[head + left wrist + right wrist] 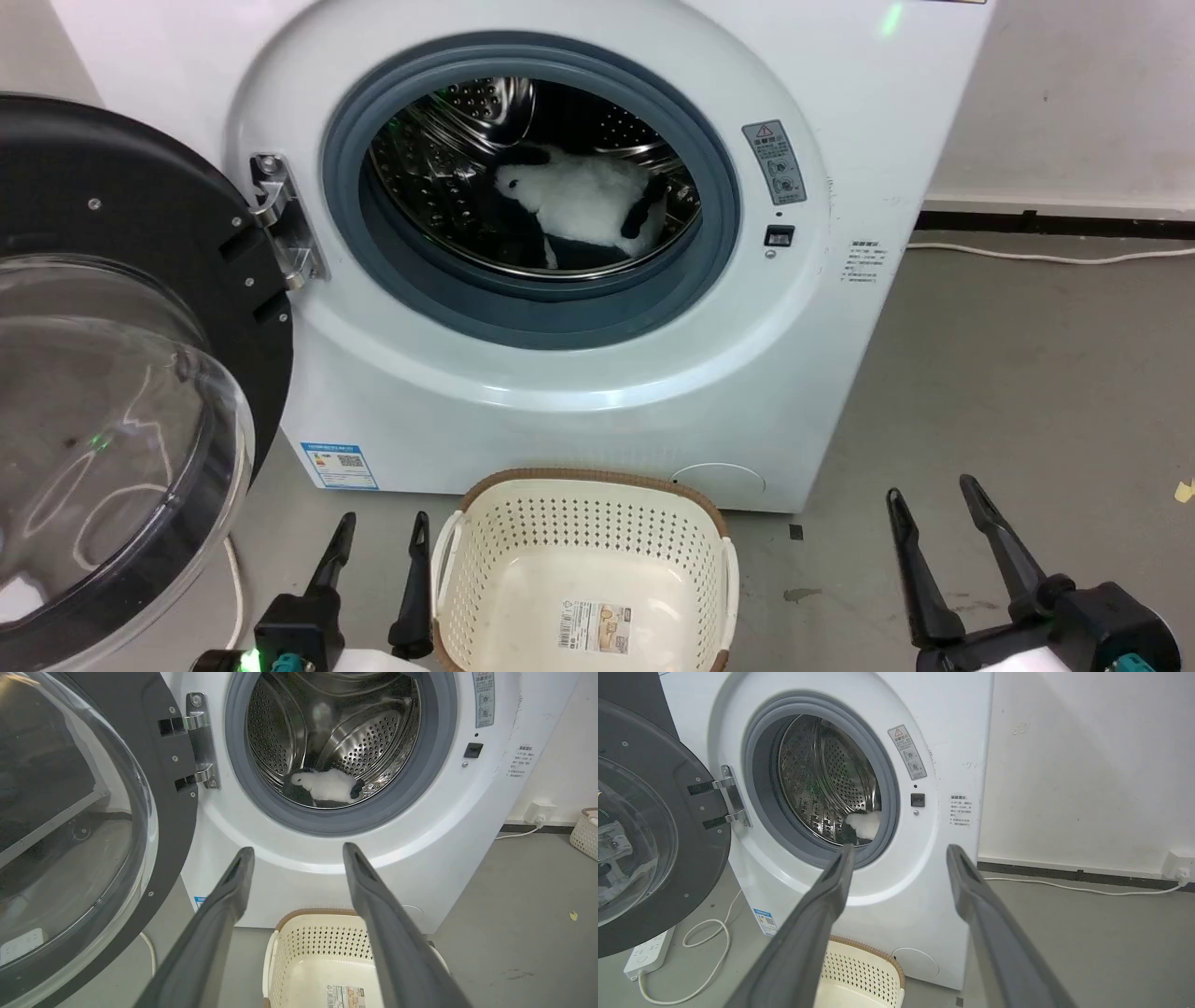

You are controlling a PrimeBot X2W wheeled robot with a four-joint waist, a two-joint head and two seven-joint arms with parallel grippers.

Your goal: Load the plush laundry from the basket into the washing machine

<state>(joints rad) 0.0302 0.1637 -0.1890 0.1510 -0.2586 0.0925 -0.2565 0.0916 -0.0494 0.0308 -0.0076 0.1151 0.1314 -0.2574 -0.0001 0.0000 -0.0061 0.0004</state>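
The left end effector (385, 527) is spread and grips nothing. It sits low, just beside the left handle of the basket (579, 541), with its fingers pointing toward the washing machine (840, 140). The right end effector (931, 495) is also spread and free, well to the basket's right. The basket stands on the floor with its bottom sticker showing. The plush laundry (583, 205) lies inside the drum (439, 177), and the door (140, 280) is swung open.

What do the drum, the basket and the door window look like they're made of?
Drum: probably stainless steel, mirror-shiny with punched holes. Basket: matte cream plastic, moulded perforations. Door window: clear glossy dome with reflections; glass or plastic, unclear.
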